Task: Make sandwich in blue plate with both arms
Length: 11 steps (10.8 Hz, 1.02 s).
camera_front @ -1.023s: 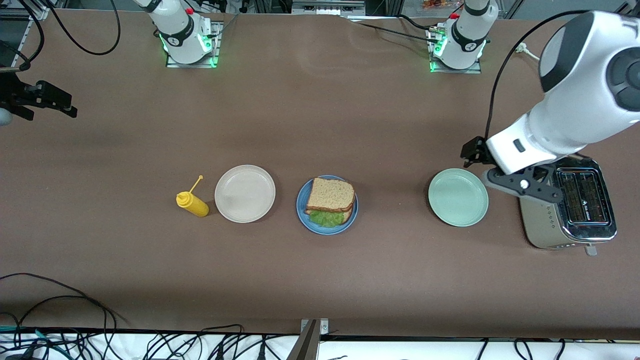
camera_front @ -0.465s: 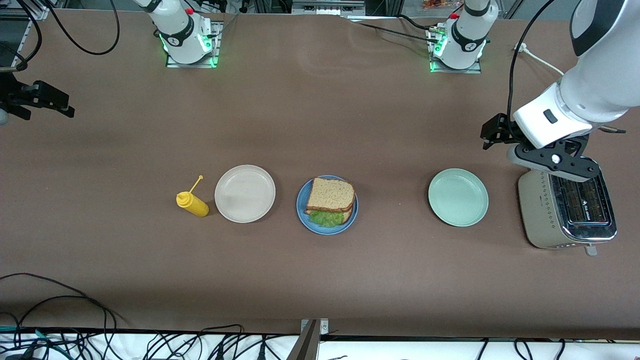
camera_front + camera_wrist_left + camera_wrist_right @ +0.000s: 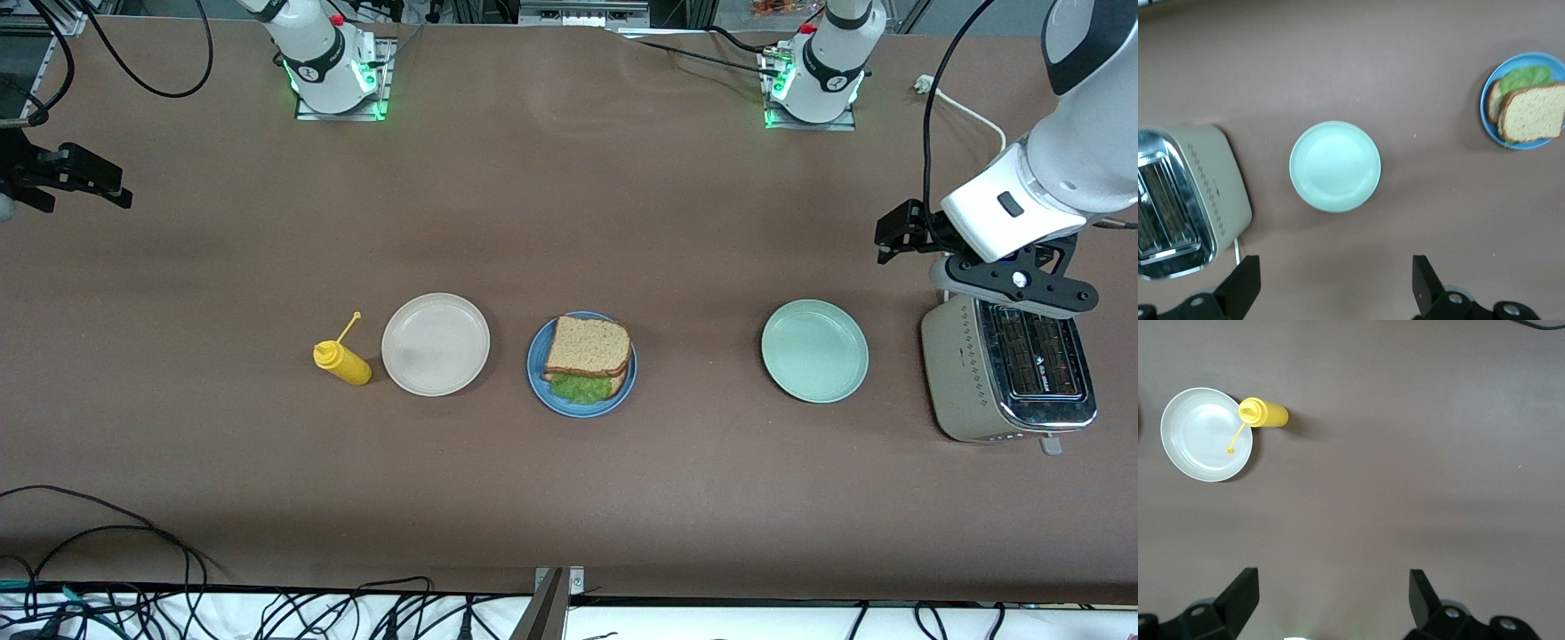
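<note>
The sandwich (image 3: 589,348) lies on the blue plate (image 3: 537,370) at mid-table: two brown bread slices with green lettuce (image 3: 578,388) sticking out at the side nearer the front camera. The left wrist view also shows the sandwich (image 3: 1533,112) on the blue plate (image 3: 1485,107). My left gripper (image 3: 1013,283) hangs open and empty in the air by the toaster, with bare table between its fingers (image 3: 1245,283). My right gripper (image 3: 62,173) hovers open and empty over bare table at the right arm's end; its fingers (image 3: 1241,593) stand wide apart.
An empty mint-green plate (image 3: 814,350) sits between the blue plate and a steel toaster (image 3: 1009,373). An empty beige-white plate (image 3: 436,344) and a yellow squeeze bottle (image 3: 342,362) lie toward the right arm's end. Cables run along the table's front edge.
The left arm has lifted and swung away from over the mint plate and toaster, toward its own end of the table. The right arm has barely moved.
</note>
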Each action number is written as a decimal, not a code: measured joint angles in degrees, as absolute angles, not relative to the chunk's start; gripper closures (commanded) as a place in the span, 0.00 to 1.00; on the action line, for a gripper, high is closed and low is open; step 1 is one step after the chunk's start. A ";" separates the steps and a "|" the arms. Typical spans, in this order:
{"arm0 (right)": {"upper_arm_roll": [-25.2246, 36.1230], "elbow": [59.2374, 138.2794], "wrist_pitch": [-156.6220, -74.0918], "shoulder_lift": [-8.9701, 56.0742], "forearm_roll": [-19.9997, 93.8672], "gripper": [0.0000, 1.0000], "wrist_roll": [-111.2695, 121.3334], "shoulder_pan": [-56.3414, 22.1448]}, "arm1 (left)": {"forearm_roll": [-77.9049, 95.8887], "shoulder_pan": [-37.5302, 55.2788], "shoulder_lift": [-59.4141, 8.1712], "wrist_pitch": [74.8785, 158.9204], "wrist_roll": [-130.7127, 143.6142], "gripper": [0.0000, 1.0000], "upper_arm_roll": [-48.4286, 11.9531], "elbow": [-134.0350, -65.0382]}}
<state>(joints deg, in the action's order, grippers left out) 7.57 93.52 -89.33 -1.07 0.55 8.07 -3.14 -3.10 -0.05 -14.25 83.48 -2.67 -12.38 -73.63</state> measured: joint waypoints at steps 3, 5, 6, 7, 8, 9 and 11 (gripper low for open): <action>7.57 93.50 -89.27 -1.07 0.55 0.00 8.07 -3.15 | 1.66 0.12 -7.18 85.64 -2.68 0.00 -7.30 -85.15; 7.56 93.49 -89.06 -1.07 0.54 0.00 8.14 -3.15 | 2.33 0.34 -2.03 86.63 -2.74 0.00 -5.56 -89.78; 7.56 93.49 -88.88 -1.07 0.54 0.00 8.53 -3.15 | 2.33 0.75 0.26 86.66 -2.71 0.00 -5.52 -91.06; 7.57 93.49 -88.68 -1.07 0.54 0.00 9.16 -3.15 | 2.33 1.04 1.69 86.81 -2.66 0.00 -5.52 -92.05; 7.58 93.49 -88.48 -1.07 0.54 0.00 9.57 -3.15 | 2.33 1.09 2.25 87.08 -2.65 0.00 -5.51 -92.75; 7.58 93.49 -88.41 -1.07 0.54 0.00 9.75 -3.15 | 2.31 1.06 2.26 87.15 -2.64 0.00 -5.33 -93.33; 7.58 93.49 -88.38 -1.07 0.54 0.00 9.84 -3.15 | 2.14 0.59 1.95 86.88 -2.61 0.00 -4.95 -93.66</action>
<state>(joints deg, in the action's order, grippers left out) 7.58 93.49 -88.38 -1.07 0.54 9.84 -3.15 2.14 0.59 1.95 86.88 -2.61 -4.95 -93.66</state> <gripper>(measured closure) 0.000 0.000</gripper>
